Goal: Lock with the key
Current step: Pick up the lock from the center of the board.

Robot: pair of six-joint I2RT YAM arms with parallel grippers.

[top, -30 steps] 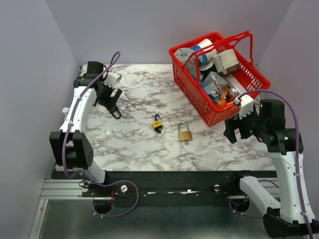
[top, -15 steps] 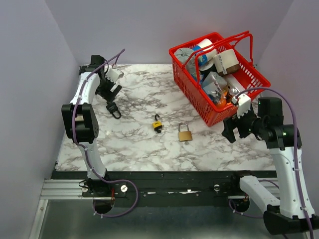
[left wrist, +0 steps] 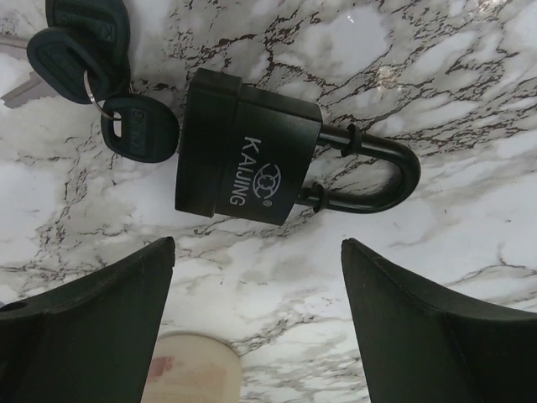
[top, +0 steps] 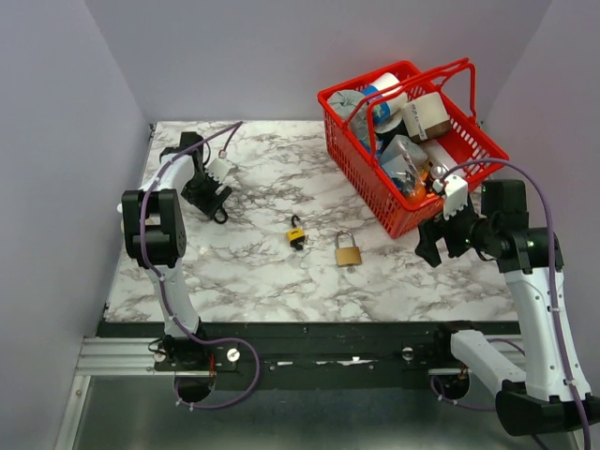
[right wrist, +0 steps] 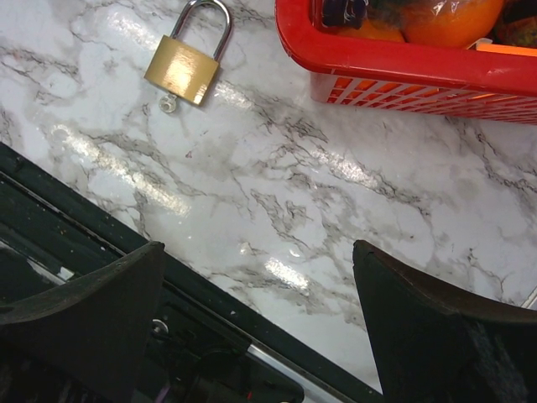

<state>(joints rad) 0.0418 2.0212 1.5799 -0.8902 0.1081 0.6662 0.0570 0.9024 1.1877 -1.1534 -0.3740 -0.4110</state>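
A black padlock (left wrist: 247, 159) lies flat on the marble table (left wrist: 436, 75), its shackle pointing right in the left wrist view. A bunch of black-headed keys (left wrist: 101, 67) on a ring lies against its upper left corner. My left gripper (left wrist: 256, 252) hovers open just short of the padlock, with marble and part of a beige rounded object between its fingers. From above, that padlock (top: 217, 214) sits at the far left with the left gripper (top: 208, 192) over it. A brass padlock (top: 348, 251) lies mid-table, also at the top left of the right wrist view (right wrist: 186, 63). My right gripper (top: 433, 246) is open and empty, right of the brass one.
A red basket (top: 370, 192) full of groceries stands at the back right, and its rim (right wrist: 403, 63) runs close to my right gripper. A small black and yellow item (top: 296, 234) lies left of the brass padlock. The table's black front edge (right wrist: 101, 227) runs under the right fingers.
My left arm has folded back and its gripper has come down over the black padlock, its jaws narrowing slightly. The right gripper has edged a little to the left.
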